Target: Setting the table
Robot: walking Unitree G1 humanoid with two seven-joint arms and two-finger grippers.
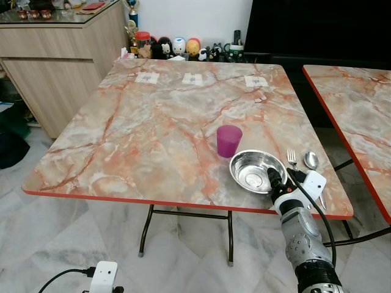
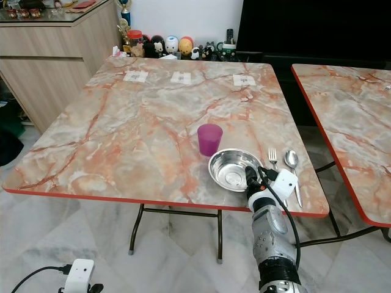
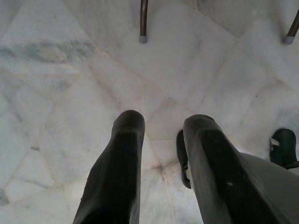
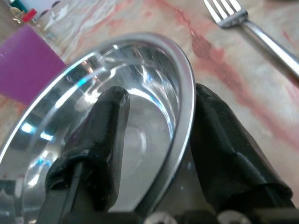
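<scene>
Operator: Which step is in hand?

Technician: Picking up the steel bowl (image 1: 256, 170). It sits on the table (image 1: 153, 128) near its front edge, between the purple cup (image 1: 229, 140) and the fork (image 1: 292, 160). Your right gripper (image 4: 156, 135) straddles its rim, one finger inside, one outside.

Operator: Next?

Technician: Close the fingers on the rim, then lift the bowl. The left gripper (image 3: 161, 154) hangs idle, fingers apart.

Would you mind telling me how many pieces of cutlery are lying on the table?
2: a fork just right of the steel bowl, and a spoon right of the fork; the right arm partly covers their handles.
</scene>
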